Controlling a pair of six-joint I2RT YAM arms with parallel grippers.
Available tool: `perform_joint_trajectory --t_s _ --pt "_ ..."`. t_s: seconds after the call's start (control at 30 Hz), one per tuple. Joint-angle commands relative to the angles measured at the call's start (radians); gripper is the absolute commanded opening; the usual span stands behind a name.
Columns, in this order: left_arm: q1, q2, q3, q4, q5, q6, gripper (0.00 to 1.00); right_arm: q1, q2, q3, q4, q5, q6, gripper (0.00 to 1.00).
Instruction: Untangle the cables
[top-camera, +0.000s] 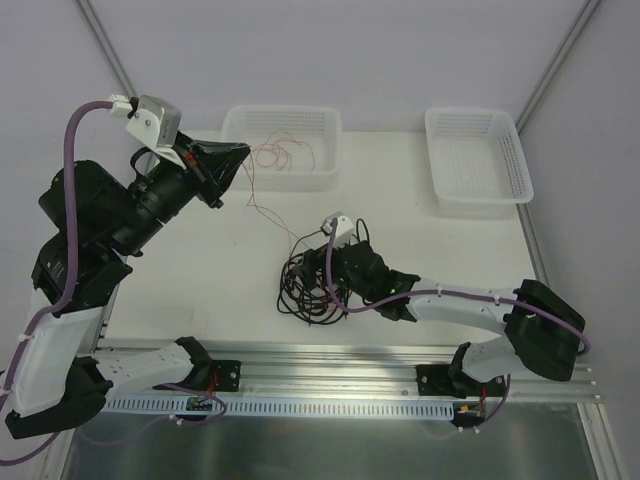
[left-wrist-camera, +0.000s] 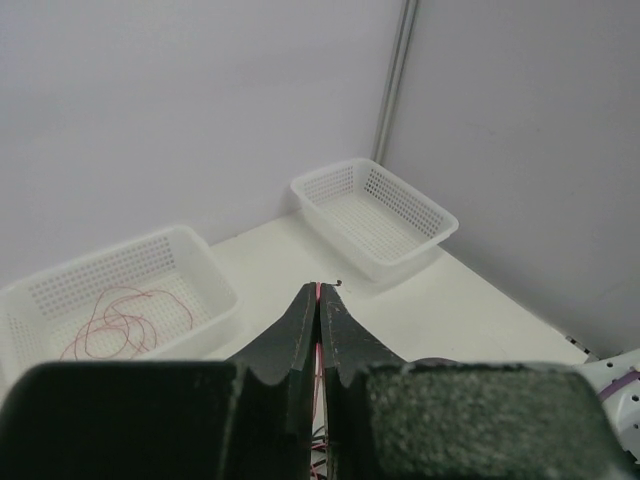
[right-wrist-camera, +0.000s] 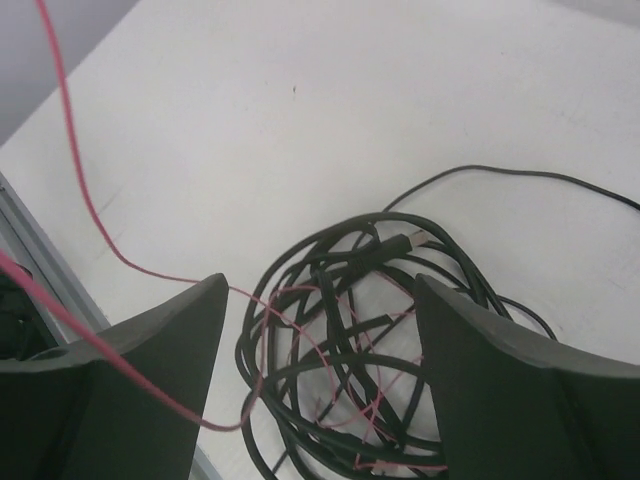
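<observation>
While the left pincer (left-wrist-camera: 319, 290) pinches thin red wire (left-wrist-camera: 318, 340), the right pincer (right-wrist-camera: 320, 285) gapes over looped black cables (right-wrist-camera: 345, 258).

The top camera is looking down from above and behind the arm bases, taking in the whole table (top-camera: 200, 290), the left basket (top-camera: 282, 110), the right basket (top-camera: 470, 113) and the cables (top-camera: 305, 285). The left wrist camera is riding high, facing past the left gripper (left-wrist-camera: 320, 300) toward both baskets and the far walls. The right wrist camera is looking down through the right gripper (right-wrist-camera: 320, 285), close over the same cables (right-wrist-camera: 340, 330).
</observation>
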Motion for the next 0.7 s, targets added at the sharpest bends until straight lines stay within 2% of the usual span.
perform_joint_trajectory --t_s 0.0,0.03,0.13,0.17,0.23,0.27,0.3,0.37,0.5,0.67 --pt "-0.004 0.001 -0.008 0.038 -0.021 -0.006 0.00 -0.011 0.024 0.050 0.144 -0.001 0.049 0.78" --pt "-0.004 -0.004 -0.007 0.038 -0.022 -0.007 0.00 -0.013 0.038 0.055 0.143 -0.011 0.050 0.74" --pt "-0.004 -0.014 -0.004 0.038 -0.028 -0.006 0.00 -0.014 0.062 0.088 0.126 -0.021 0.050 0.54" --pt "-0.004 -0.022 -0.008 0.038 -0.031 -0.004 0.00 -0.011 0.070 0.094 0.120 -0.027 0.049 0.40" --pt "-0.004 -0.039 -0.010 0.038 -0.047 -0.001 0.00 -0.013 0.067 0.101 0.113 -0.056 0.039 0.24" --pt "-0.004 -0.045 -0.014 0.038 -0.050 0.006 0.00 -0.013 0.047 0.108 0.097 -0.066 0.020 0.09" --pt "-0.004 -0.048 -0.017 0.038 -0.051 0.009 0.00 -0.013 0.033 0.136 0.045 -0.076 0.009 0.03" --pt "-0.004 -0.065 -0.033 0.038 -0.053 0.016 0.00 -0.011 -0.020 0.171 -0.006 -0.115 -0.037 0.01" --pt "-0.004 -0.096 -0.092 0.039 -0.039 0.036 0.02 -0.006 -0.103 0.312 -0.254 -0.133 -0.192 0.01" --pt "-0.004 -0.140 -0.194 0.048 -0.001 0.043 0.04 -0.012 -0.149 0.612 -0.492 -0.126 -0.319 0.01"
